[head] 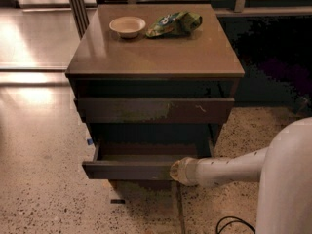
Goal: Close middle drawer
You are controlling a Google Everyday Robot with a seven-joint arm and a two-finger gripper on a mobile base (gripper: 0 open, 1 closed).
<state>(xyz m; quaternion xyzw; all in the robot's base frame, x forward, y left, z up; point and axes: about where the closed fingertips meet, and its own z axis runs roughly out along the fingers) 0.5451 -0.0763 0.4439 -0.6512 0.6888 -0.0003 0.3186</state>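
The middle drawer [129, 169] of the dark-brown cabinet stands pulled out, and its grey-brown inner floor [146, 150] shows. My gripper [175, 171] is at the end of the white arm [229, 167], which reaches in from the right. The gripper is pressed against the right end of the drawer's plain front. Above it is the taller drawer front with pale scuffs [153, 110], which sticks out a little from the cabinet.
A small pale bowl [127, 26] and a green snack bag [174, 23] lie on the cabinet top [156, 55]. A dark cable [234, 224] lies on the speckled floor at the lower right. A dark rail and posts stand behind the cabinet.
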